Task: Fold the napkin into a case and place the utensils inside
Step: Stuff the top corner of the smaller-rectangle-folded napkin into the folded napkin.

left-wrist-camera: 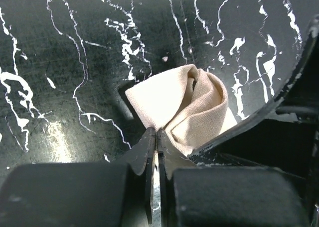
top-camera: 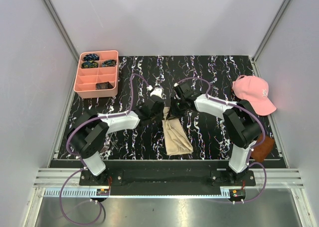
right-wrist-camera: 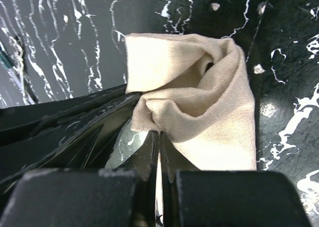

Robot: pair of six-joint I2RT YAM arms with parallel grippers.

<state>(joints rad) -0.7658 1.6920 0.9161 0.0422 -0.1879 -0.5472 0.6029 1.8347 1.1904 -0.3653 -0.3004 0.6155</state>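
Plain pale walls (top-camera: 164, 18) are enclosing a black, white-veined tabletop (top-camera: 214, 72), light glancing off aluminium rails (top-camera: 149, 179) at its near edge.

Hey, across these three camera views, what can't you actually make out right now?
- Far end of the napkin: in the top view, covered by the left gripper and right gripper pinching it.
- The brown square: in the top view, partly behind the right arm.
- The small dark items in the pink tray: in the top view, too small to identify.
- The utensils: only partly seen, at the left edge of the right wrist view and by the left arm in the top view.
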